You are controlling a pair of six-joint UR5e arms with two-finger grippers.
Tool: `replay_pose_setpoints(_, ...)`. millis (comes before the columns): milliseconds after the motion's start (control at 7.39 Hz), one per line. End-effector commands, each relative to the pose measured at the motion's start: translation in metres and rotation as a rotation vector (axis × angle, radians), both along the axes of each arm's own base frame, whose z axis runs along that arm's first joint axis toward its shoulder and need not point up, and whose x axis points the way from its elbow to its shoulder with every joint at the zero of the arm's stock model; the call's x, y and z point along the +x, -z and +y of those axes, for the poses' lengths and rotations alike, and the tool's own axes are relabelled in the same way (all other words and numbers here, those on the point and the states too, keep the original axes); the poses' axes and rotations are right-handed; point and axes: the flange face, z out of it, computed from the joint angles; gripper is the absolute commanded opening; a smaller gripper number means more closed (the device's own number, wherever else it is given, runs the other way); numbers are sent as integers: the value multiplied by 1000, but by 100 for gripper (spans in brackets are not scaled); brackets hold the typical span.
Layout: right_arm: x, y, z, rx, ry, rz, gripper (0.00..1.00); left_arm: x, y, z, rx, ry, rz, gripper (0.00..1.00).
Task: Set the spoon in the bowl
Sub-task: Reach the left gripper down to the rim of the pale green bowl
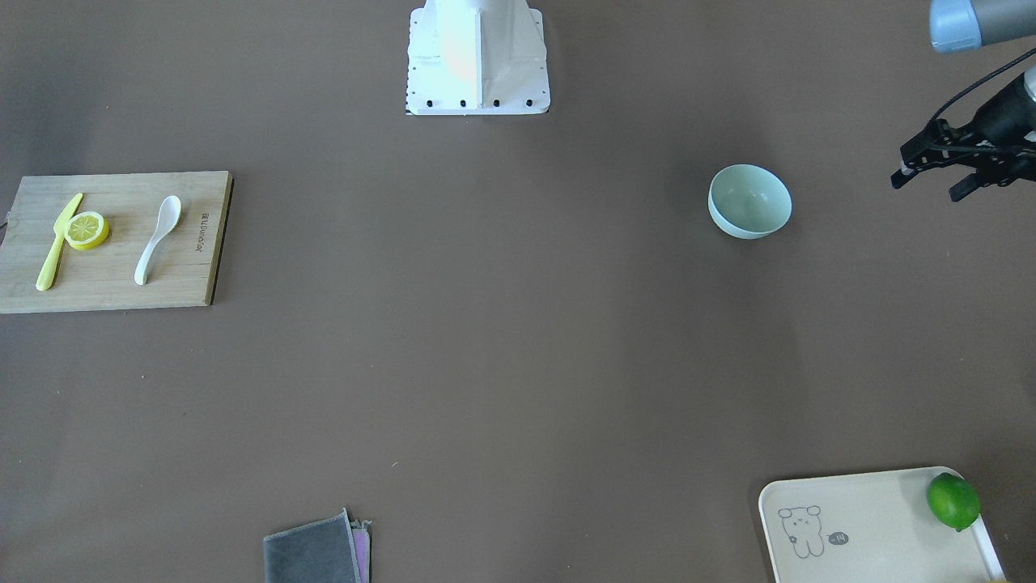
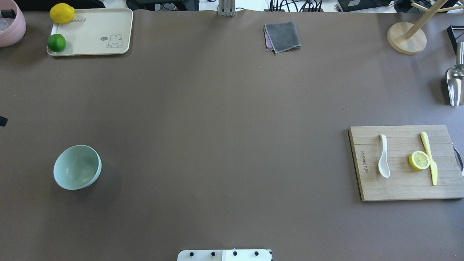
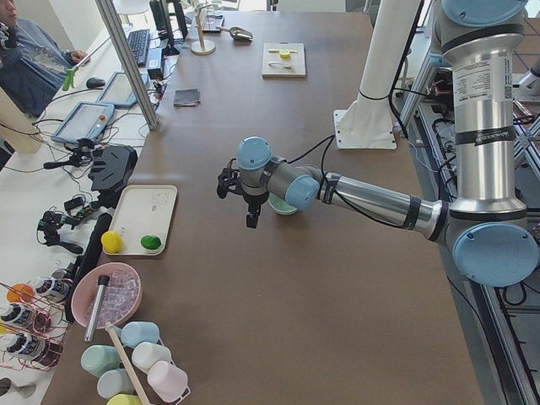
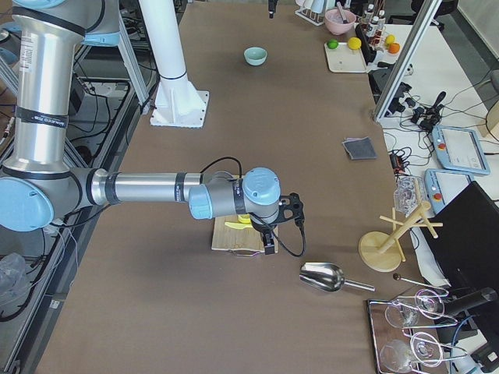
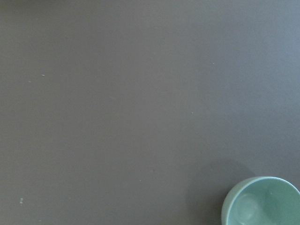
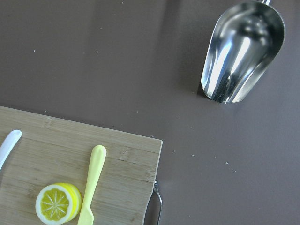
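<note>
The white spoon lies on a wooden cutting board, also seen from overhead; only its handle tip shows in the right wrist view. The mint-green bowl stands upright and empty on the table at the far opposite side. My left gripper hovers beside the bowl, open and empty; the bowl sits at the lower right of its wrist view. My right gripper hangs over the board's outer end; it is open.
A lemon slice and a yellow knife lie on the board beside the spoon. A metal scoop lies beyond the board. A folded grey cloth, a tray with a lime and a lemon, and a wooden stand line the far edge.
</note>
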Motion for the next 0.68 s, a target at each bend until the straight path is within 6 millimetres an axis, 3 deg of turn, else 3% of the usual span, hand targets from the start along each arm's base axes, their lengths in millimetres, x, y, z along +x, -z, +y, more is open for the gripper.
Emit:
replay_pose_setpoints(0, -1, -2, 1, -3, 2, -2, 100, 61, 4, 15, 48, -60, -49, 98)
replay_pose_setpoints(271, -1, -13, 1, -27, 1, -3, 100, 121, 3, 40, 8, -58, -73, 98)
replay_pose_setpoints(541, -2, -16, -1, -32, 3, -4, 100, 139, -42, 41, 31, -81, -50, 98)
